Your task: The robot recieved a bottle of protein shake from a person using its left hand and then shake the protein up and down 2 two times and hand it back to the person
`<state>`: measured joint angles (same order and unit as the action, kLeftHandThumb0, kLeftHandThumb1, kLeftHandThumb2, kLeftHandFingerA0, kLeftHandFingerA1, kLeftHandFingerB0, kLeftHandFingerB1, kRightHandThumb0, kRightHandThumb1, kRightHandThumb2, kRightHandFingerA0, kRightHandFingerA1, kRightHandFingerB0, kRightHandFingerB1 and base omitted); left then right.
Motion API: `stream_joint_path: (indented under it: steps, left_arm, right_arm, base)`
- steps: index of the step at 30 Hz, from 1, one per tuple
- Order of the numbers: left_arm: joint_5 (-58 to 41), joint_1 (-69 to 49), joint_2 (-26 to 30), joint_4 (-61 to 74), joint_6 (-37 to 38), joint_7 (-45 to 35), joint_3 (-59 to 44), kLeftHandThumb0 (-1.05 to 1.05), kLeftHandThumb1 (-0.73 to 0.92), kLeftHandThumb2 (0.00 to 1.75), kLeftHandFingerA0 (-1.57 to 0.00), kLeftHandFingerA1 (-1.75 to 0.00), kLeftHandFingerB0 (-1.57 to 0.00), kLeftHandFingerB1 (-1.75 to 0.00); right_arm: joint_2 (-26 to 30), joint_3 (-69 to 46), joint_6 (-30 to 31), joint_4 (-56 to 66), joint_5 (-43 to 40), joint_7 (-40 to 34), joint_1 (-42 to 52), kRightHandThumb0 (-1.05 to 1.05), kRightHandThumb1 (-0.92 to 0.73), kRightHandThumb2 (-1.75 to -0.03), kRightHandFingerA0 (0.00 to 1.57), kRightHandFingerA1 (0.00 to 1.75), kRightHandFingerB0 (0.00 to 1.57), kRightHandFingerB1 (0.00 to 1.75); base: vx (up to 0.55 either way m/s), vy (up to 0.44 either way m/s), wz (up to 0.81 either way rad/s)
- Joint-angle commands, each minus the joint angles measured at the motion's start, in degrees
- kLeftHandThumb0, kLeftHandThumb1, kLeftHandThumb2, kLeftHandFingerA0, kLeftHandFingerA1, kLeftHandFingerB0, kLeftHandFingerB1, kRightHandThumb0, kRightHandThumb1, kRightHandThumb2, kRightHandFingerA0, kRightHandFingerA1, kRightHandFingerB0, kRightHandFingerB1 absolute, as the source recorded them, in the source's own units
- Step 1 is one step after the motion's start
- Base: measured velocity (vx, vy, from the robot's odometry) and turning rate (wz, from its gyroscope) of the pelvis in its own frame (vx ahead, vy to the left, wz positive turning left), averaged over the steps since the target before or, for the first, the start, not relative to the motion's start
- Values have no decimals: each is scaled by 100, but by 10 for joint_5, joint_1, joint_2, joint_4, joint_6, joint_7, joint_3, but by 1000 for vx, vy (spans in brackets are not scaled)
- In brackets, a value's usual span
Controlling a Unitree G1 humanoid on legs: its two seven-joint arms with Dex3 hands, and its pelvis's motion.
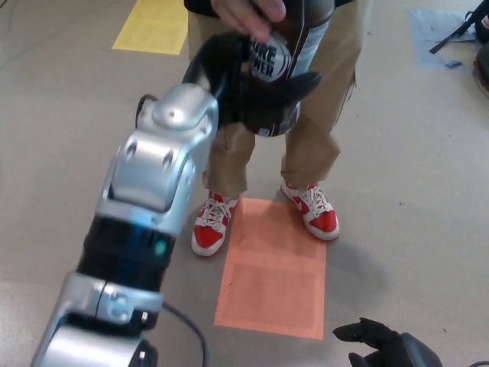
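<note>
Beige floor (428, 191) fills the head view, marked with an orange rectangle (273, 267) taped near the middle, a yellow rectangle (155, 25) at the far left and a pale blue patch (439, 27) at the far right. A black cable (457, 32) lies across the blue patch at the far right edge.

A person stands at the far side, facing the robot, with tan trousers (313, 130) and red and white trainers (313, 208); the toes of both shoes rest at the far corners of the orange rectangle. Only the legs and one hand of the person show.

The robot's left arm (145, 191), silver with a black band and a small green light, reaches from the near left up to the far centre. Its black left hand (244, 84) is wrapped around the lower body of the protein shake bottle (286, 61), with a thick finger crossing the front of the bottle below the label. The bottle is dark brown with a round white logo, held roughly upright in front of the person's trousers, well above the floor; its top is cut off by the far edge of the view. The person's hand (248, 15) touches the bottle's upper part, fingers lying over it just above the robot's hand.

The right hand (382, 345) shows at the near right edge, low over the floor, holding nothing, its black fingers spread apart and pointing left.
</note>
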<state>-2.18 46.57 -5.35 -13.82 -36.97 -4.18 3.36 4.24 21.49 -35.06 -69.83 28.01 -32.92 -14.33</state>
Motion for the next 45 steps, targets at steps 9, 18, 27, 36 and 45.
stream_joint_path:
  steps: [9,18,27,36,45]
  left_arm:
    - [-6,-279,22,15,224,-18,-10,-22,81,68,-90,-146,-67,-108]
    - [0,-292,44,-6,241,-27,-19,-21,84,65,-96,-133,-70,-103]
    - [-85,-146,19,111,166,-5,-97,-17,85,65,-80,-156,-69,-110]
    - [13,-310,68,4,204,-61,54,-25,81,66,-94,-133,-72,-101]
    - [-69,-192,37,105,162,-34,-44,-17,81,67,-87,-137,-72,-104]
  right_arm:
    - [2,-24,-8,-6,-17,14,-3,-25,-79,-68,89,55,69,49]
    - [1,-39,-7,-9,-22,33,-11,-27,-81,-66,89,52,66,49]
    - [-2,-45,-3,-7,-17,32,-18,-28,-79,-67,89,52,66,49]
    - [4,-51,-15,-6,-22,41,-14,-25,-78,-68,89,52,66,49]
    - [0,-52,-2,-7,-21,39,-21,-27,-79,-65,91,51,68,48]
  base:
    - [0,0,0]
    - [0,0,0]
    - [0,0,1]
    - [0,0,0]
    - [0,0,1]
